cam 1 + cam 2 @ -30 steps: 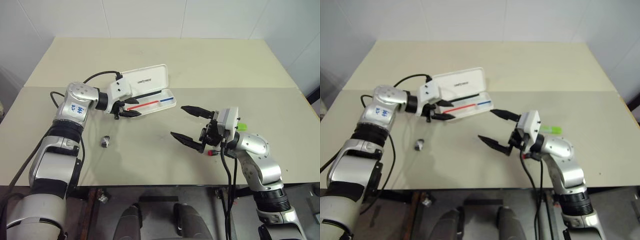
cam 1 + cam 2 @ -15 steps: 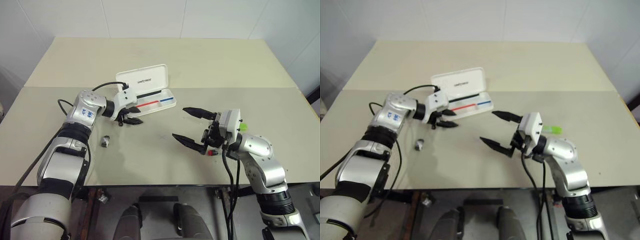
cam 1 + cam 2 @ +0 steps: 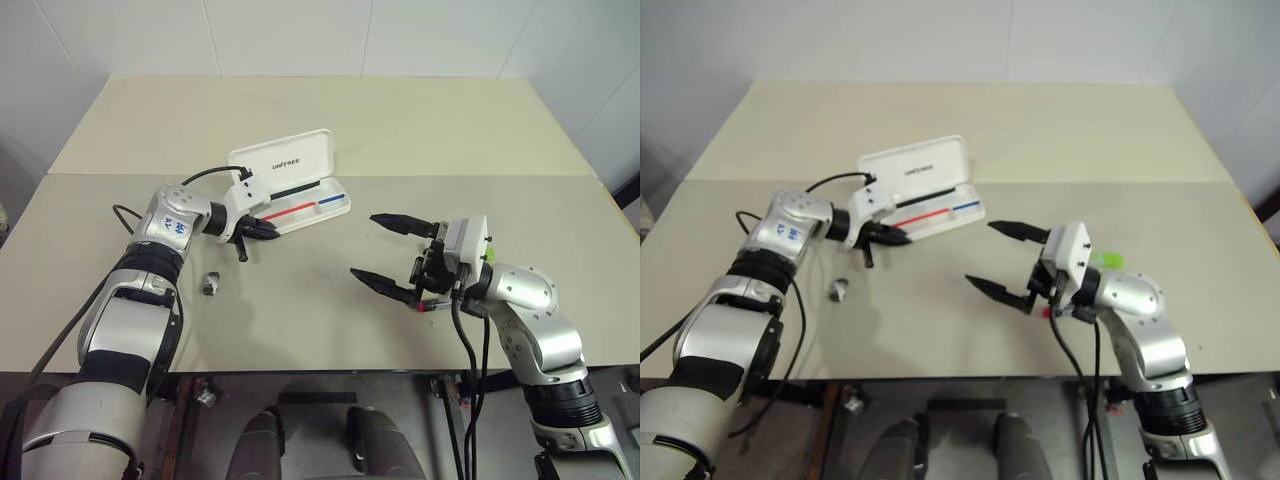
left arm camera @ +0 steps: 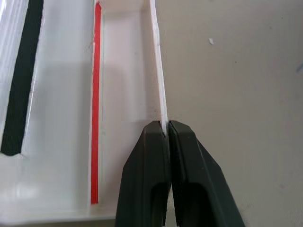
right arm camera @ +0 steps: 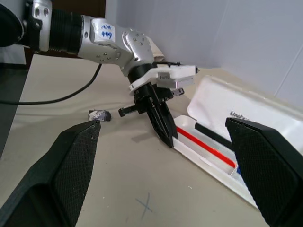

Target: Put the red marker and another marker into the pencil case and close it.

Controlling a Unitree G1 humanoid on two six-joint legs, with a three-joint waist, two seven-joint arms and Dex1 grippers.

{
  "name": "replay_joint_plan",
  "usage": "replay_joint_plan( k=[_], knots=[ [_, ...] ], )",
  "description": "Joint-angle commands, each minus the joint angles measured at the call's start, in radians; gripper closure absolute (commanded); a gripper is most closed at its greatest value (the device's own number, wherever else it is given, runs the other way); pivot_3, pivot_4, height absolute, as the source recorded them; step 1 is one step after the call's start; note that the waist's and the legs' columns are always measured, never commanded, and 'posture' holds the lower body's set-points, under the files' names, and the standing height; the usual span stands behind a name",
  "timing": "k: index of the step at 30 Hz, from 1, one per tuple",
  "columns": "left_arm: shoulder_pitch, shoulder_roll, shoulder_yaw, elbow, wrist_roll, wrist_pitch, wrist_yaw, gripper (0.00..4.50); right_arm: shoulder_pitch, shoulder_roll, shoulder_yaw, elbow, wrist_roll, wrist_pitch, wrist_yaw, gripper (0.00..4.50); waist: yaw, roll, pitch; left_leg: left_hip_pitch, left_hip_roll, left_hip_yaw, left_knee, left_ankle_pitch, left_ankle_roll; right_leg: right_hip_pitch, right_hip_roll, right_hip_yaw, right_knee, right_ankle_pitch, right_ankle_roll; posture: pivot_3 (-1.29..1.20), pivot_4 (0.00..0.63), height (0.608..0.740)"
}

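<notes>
now left hand [image 4: 166, 130] pinched shut on pencil case [image 3: 300, 195] wall

**Room and work surface**

A beige table [image 3: 400, 120] spans the frame's centre, a seam crossing it from left to right. White tiled walls [image 3: 300, 35] fill the upper edge. Grey floor [image 3: 310, 420] shows along the bottom, evenly lit.

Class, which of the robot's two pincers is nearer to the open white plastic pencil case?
Left. The left pincer is shut on the front rim of the white hard plastic pencil case. The right pincer hangs open over the table, well apart from the case.
</notes>
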Motion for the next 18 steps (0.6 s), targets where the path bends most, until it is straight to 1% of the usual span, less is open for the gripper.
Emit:
replay_joint_plan(
  k=[1,4,8,11,15,18],
  knots=[
    [0.002,-0.002,0.0,-0.013,-0.003,-0.03,-0.042,4.46,-0.02,-0.017,-0.032,-0.018,0.027,-0.003,0.017,0.0,0.0,0.0,0.0,0.0,0.0,0.0,0.0,0.0,0.0,0.0,0.0,0.0,0.0,0.0,0.0,0.0,0.15,0.74],
    [0.021,0.008,0.005,-0.069,-0.022,-0.053,-0.091,4.46,-0.025,-0.023,-0.036,-0.007,0.028,-0.004,0.024,0.0,0.001,0.0,0.0,0.0,0.0,0.0,0.0,0.0,0.0,0.0,0.0,0.0,0.0,0.0,0.0,0.0,0.15,0.74],
    [0.082,0.033,0.017,-0.202,-0.054,-0.059,-0.152,4.46,-0.014,-0.044,-0.061,0.008,0.027,-0.009,0.029,0.0,0.001,0.0,0.0,0.0,0.0,0.0,0.0,0.0,0.0,0.0,0.0,0.0,0.0,0.0,0.0,0.0,0.15,0.74],
    [0.171,0.055,0.033,-0.382,-0.103,-0.027,-0.201,4.46,0.024,-0.084,-0.099,0.018,0.027,-0.013,0.042,0.0,0.001,0.0,0.0,0.0,0.0,0.0,0.0,0.0,0.0,0.0,0.0,0.0,0.0,0.0,0.0,0.0,0.15,0.74],
    [0.287,0.085,0.043,-0.595,-0.153,0.017,-0.227,4.46,0.096,-0.127,-0.155,0.018,0.03,-0.013,0.05,0.0,0.001,0.0,0.0,0.0,0.0,0.0,0.0,0.0,0.0,0.0,0.0,0.001,0.0,0.0,0.0,0.0,0.15,0.74],
    [0.356,0.102,0.04,-0.702,-0.173,0.031,-0.228,4.46,0.167,-0.154,-0.195,0.018,0.024,-0.02,0.056,0.0,0.001,0.0,0.0,0.0,0.0,0.0,0.001,0.0,0.0,0.0,0.0,0.001,0.001,0.0,0.0,0.0,0.15,0.74]
  ],
)
